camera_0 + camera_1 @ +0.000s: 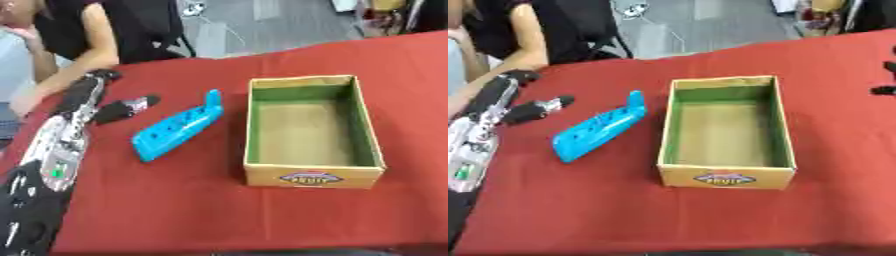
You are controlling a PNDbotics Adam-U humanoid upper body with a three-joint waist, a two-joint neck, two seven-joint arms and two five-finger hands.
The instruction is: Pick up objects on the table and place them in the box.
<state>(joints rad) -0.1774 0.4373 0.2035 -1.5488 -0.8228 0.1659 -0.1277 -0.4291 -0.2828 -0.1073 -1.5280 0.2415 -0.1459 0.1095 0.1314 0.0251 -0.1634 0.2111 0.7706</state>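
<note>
A long blue object [178, 128] with a row of holes lies slantwise on the red table, just left of an open cardboard box [311, 176] with nothing inside it. My left hand [98, 98] reaches in from the left, fingers straight and its thumb [128, 107] spread toward the blue object's far end, a short gap away, holding nothing. Of my right hand, only dark fingertips [887, 80] show at the right edge of the right eye view, far from the box.
The red tablecloth [175, 210] runs to the near edge. A person sits at the far left corner, with a forearm [52, 82] resting on the table just behind my left hand. Chairs and floor lie beyond the table.
</note>
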